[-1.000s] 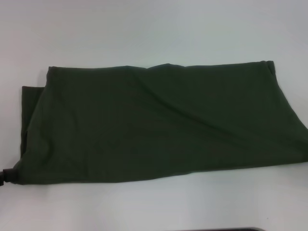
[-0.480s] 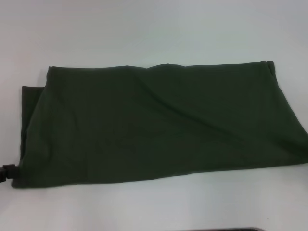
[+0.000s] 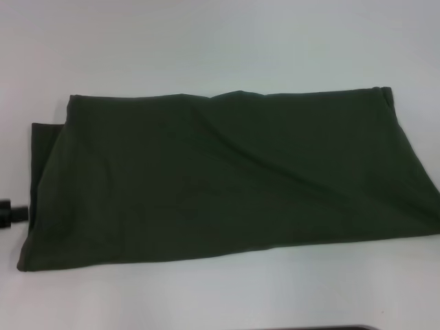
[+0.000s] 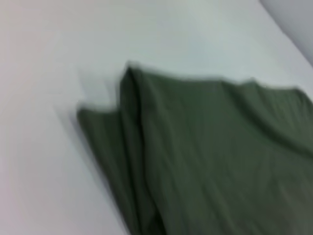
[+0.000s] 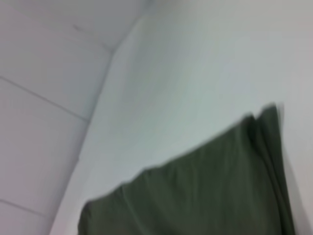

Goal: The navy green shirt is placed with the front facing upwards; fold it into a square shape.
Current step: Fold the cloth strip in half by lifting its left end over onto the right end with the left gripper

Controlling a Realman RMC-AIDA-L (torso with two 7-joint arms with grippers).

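Looking at the head view: navy green shirt (image 3: 227,175) lies as a long folded band across the white table (image 3: 220,41), plain side up. Left gripper (image 3: 10,213) sits at its left edge; fingers unreadable. Left wrist view: stacked layers at that end, so pinch them all. Right wrist view: far end only; right gripper unseen.

this looks like a plain test or lab space rather than a home. a broad, bare white tabletop (image 3: 220,41) fills the head view with only a dark olive-green cotton shirt (image 3: 227,175) laid flat on it. the right wrist view shows a pale panelled wall (image 5: 44,73), perhaps a partition, meeting the table's edge.
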